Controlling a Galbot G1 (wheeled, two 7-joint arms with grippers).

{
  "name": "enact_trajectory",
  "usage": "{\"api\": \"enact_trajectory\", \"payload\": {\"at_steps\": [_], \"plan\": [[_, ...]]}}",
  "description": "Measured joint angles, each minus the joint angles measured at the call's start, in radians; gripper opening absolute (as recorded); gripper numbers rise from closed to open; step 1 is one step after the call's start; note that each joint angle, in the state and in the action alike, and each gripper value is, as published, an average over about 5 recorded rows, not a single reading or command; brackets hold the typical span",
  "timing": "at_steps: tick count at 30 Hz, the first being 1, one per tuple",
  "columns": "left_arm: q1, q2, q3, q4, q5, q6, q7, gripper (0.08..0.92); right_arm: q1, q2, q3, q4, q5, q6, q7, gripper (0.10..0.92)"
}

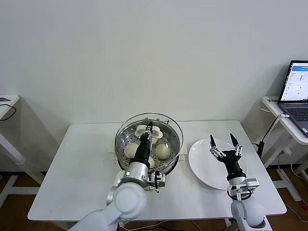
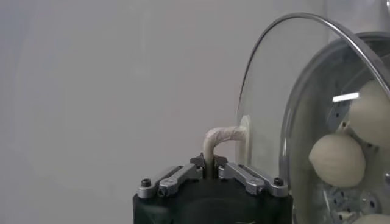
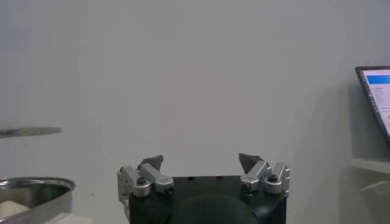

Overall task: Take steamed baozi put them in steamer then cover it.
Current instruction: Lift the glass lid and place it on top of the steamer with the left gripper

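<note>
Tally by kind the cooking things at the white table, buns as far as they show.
Creamy-white round baozi: 4 showing, in the steamer
Shiny round steel steamer: 1
Round clear glass lid: 1, left gripper shut on its handle, over the steamer
Flat white plate: 1, open right gripper above it
Total: 7

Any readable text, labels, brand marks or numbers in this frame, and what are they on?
Laptop screen: lines of text on a white window, too small to read.
Steamer, glass lid, plate, table, left gripper, right gripper: no readable words, brand marks or numbers.
Nothing legible in any view.
</note>
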Motion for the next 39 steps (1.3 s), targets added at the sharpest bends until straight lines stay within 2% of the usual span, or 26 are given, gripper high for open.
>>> {"api": "enact_trajectory", "payload": {"at_steps": [20,39], "plan": [[-0.002,-0.096,-0.046,0.125,0.064,0.0,0.016,0.188,0.009,0.01,-0.009,-0.021,-0.007,0.009,-0.004,0.823],[0.05,-0.156,-0.088,0.163,0.165,0.0,0.018,0.188,0.02,0.016,-0.021,-0.047,-0.011,0.017,-0.013,0.823]]}}
